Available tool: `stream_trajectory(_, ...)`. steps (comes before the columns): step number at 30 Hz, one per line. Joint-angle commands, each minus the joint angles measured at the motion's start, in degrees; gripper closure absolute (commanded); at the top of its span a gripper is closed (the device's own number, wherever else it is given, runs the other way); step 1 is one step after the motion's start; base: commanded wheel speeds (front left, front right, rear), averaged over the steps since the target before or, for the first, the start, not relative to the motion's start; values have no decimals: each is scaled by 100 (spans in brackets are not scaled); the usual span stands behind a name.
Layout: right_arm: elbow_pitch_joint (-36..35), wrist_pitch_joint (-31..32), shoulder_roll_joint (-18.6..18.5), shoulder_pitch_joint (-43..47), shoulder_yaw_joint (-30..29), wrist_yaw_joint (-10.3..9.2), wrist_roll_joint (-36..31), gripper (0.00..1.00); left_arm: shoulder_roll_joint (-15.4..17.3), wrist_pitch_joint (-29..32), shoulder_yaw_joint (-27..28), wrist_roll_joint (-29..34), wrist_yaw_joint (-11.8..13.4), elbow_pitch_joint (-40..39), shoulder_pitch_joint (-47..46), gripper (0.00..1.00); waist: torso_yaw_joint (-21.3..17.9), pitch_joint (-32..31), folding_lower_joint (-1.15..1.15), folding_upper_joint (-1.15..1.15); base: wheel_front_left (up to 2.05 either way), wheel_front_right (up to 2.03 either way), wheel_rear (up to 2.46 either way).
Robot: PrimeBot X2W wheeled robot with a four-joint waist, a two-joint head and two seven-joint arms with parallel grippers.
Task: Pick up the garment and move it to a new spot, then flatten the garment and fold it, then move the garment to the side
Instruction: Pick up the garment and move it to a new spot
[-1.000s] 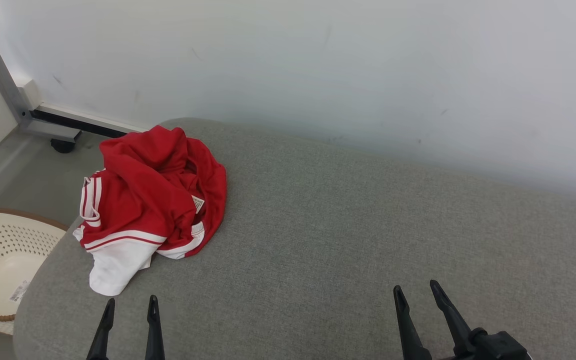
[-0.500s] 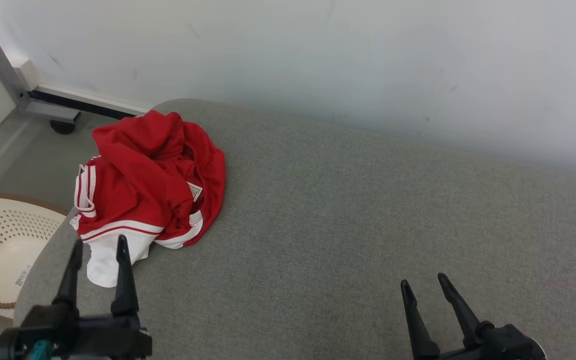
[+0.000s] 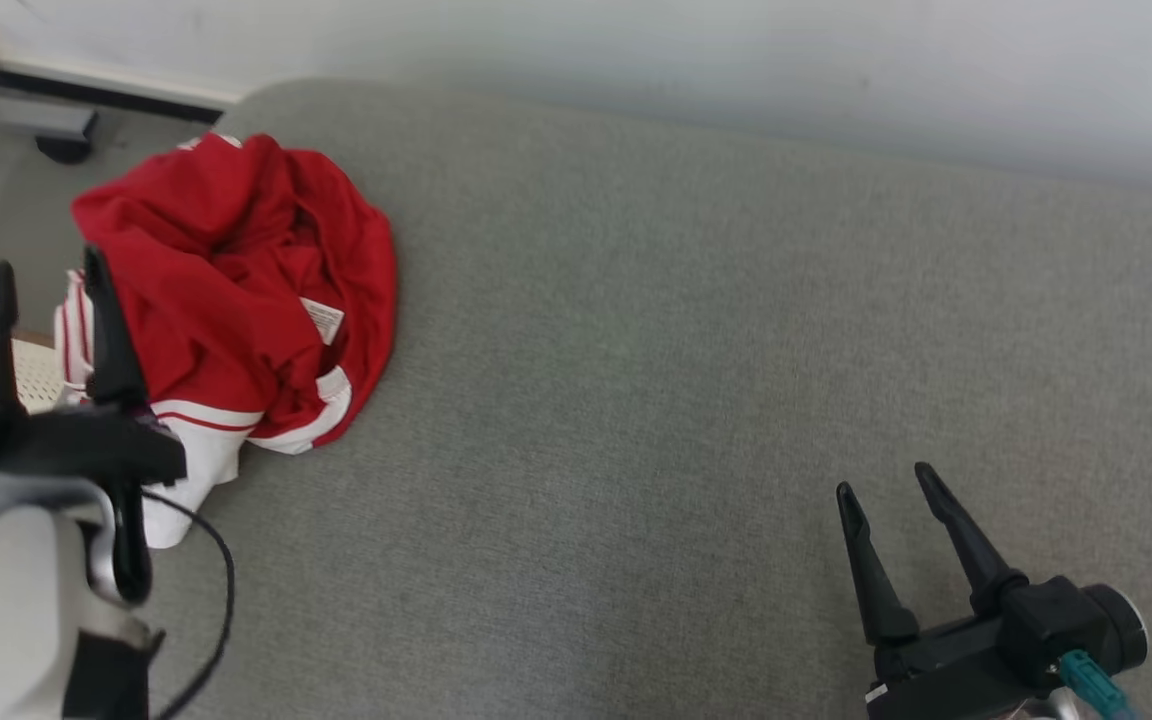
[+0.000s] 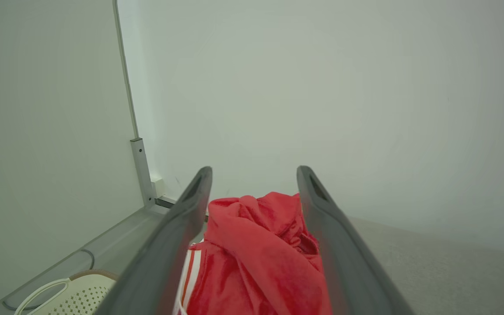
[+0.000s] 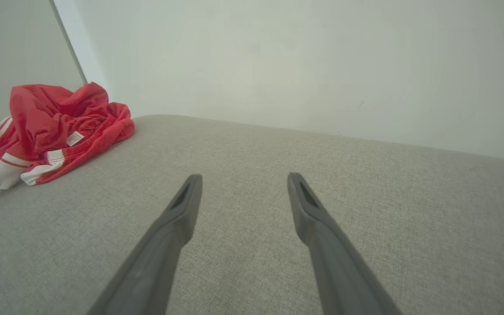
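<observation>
Since a second ago the head camera had tipped down and the whole picture shifted, and the left claw (image 3: 48,265) had also advanced: its fingertips, then short of the garment's (image 3: 226,260) white hem, now stood alongside its left edge. The right claw (image 3: 886,480) kept much the same place at the lower right, with more of its body in view.

The garment lay crumpled in a heap at the far left corner of the grey fabric tabletop (image 3: 636,350). It was red with white stripes and a white panel toward the near edge, and a small white label (image 3: 321,320) faced up near its middle.

The left claw's fingers were apart and clamped on nothing. In the head view one finger crossed the garment's left edge and the other stood further left, off the tabletop. In the left wrist view the red heap showed between the two fingers, just beyond them. Whether either finger touched the cloth could not be told. A pale forearm (image 3: 6,600) with a black cable (image 3: 216,590) rose from the lower left.

The right claw hung over bare tabletop, well apart from the garment, its fingers also spread and empty.

A cream perforated basket (image 4: 81,299) sat on the floor left of the tabletop. A pale wall (image 3: 736,60) ran behind, with a grey metal frame (image 3: 26,110) at its foot.
</observation>
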Motion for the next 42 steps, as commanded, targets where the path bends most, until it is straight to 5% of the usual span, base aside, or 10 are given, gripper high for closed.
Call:
stream_trajectory(1, -31, -5, -81, -82, -7, 2, -27, 0, 67, -21, 64, 54, -5, 315, -277, 0, -205, 505, -1, -1, 0, 0, 0)
stream_trajectory(13, -55, -5, -184, -293, 14, 2, 31, 0, 654, 263, 234, 41, 285, 3089, -1844, 0, -427, 882, -1, -1, 0, 0, 0)
stream_trajectory(34, -45, -4, -159, -512, -52, 2, 107, 0, 1017, 1336, 143, -167, 252, 4958, -2584, 0, -690, 1340, -1, -1, 0, 0, 0)
stream_trajectory(35, -43, -4, -150, -518, -66, 2, 110, 0, 1031, 1324, 135, -174, 245, 4979, -2569, 15, -699, 1349, -1, -1, 0, 0, 0)
stream_trajectory(37, -39, -4, -139, -525, -97, 2, 115, 0, 1040, 1280, 120, -190, 221, 4996, -2555, 100, -712, 1358, -1, -1, 0, 0, 0)
stream_trajectory(42, -9, -4, -99, -540, -90, 2, 132, 0, 1119, 705, 92, -219, 175, 4891, -2489, 100, -734, 1294, -1, -1, 0, 0, 0)
